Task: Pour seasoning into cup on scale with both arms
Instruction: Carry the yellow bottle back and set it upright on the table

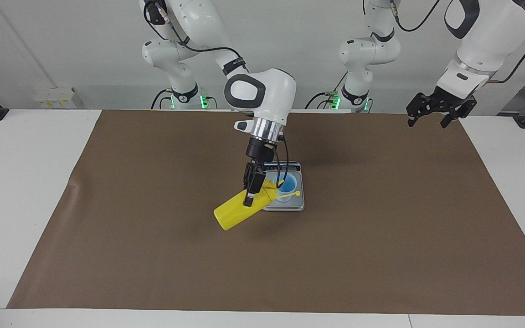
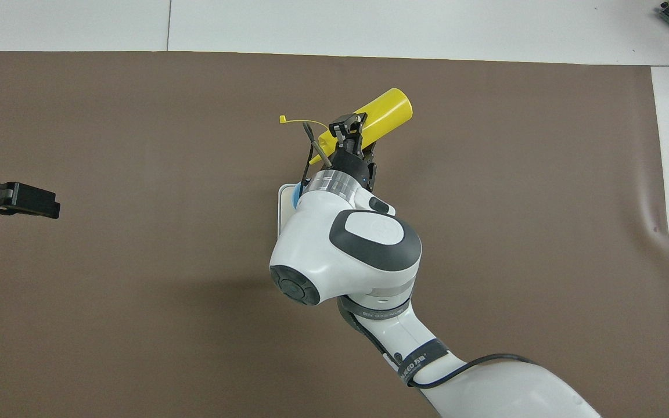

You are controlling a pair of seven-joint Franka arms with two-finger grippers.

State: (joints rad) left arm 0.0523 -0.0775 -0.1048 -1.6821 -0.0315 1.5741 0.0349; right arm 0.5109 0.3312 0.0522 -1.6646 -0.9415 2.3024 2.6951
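Seasoning (image 1: 234,212) hangs tipped in the air, clamped in the right end effector (image 1: 249,193), whose fingers press on the bottle's upper body close to the nozzle cap. The yellow bottle lies nearly on its side, its flat base pointing away from the robots and toward the right arm's end of the worktop (image 1: 39,159), its nozzle end raised over the rim of the cup (image 1: 286,186). A thin yellow tether with the small tip sticks out from the cap across the cup's mouth. The cup stands upright on the scale (image 1: 300,193), which sits flat near the middle of the brown mat (image 1: 381,237) covering the worktop; the scale's dark display strip lies at the end nearer to the robots. In the overhead view the right arm's wrist covers most of the scale (image 2: 283,204) and only a sliver of the blue cup (image 2: 295,196) shows beside it, while the bottle (image 2: 384,116) and the end effector (image 2: 348,130) show farther from the robots. The left end effector (image 1: 440,109) waits in the air over the mat's edge at the left arm's end of the worktop, its fingers spread apart and holding nothing.
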